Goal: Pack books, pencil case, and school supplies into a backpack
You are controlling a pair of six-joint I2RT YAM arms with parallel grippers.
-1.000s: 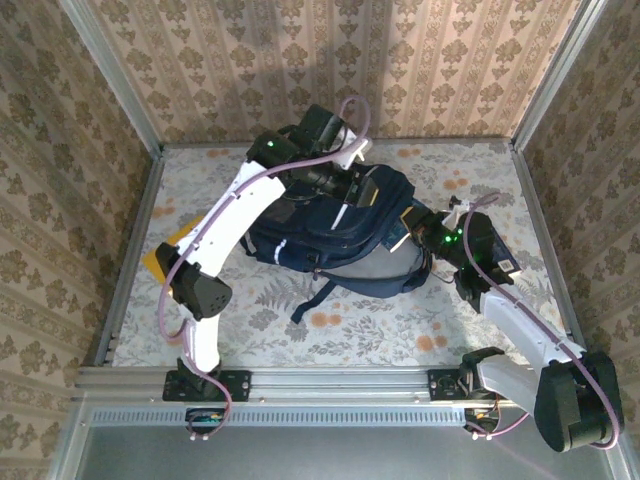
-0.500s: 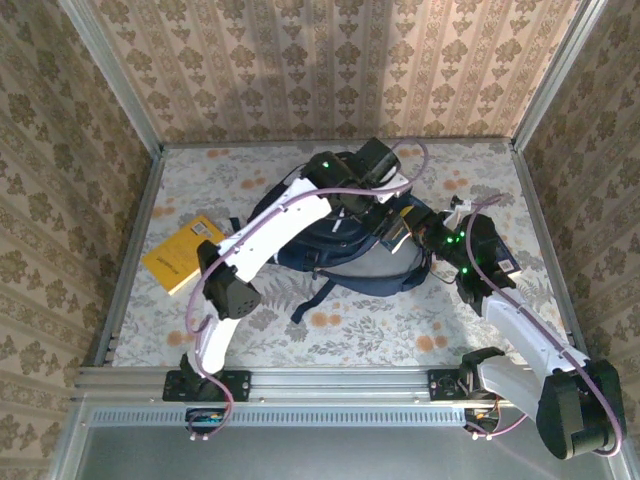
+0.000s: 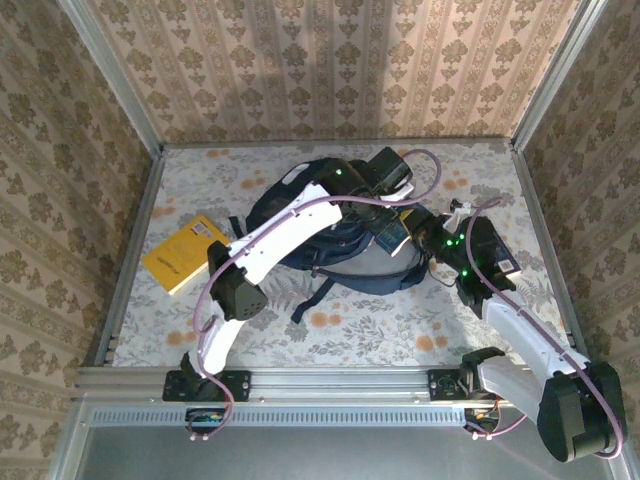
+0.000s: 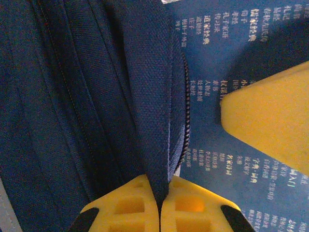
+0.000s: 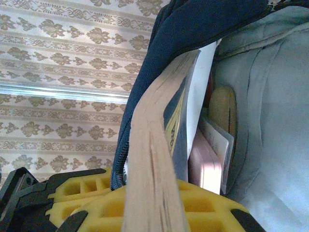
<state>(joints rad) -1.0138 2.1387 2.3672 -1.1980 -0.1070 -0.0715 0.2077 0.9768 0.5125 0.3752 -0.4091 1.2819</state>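
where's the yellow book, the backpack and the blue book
yellow book [image 3: 182, 255], top view, middle of its cover
backpack [image 3: 335, 250], top view, navy fabric of its front
blue book [image 4: 217, 164], left wrist view, printed blue cover

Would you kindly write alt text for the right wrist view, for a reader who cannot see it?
The right end effector is clamped on a book, page edges facing the camera, its far end inside the open mouth of the navy backpack. A pale pink pencil case sits inside beside it; patterned wallpaper lies behind.
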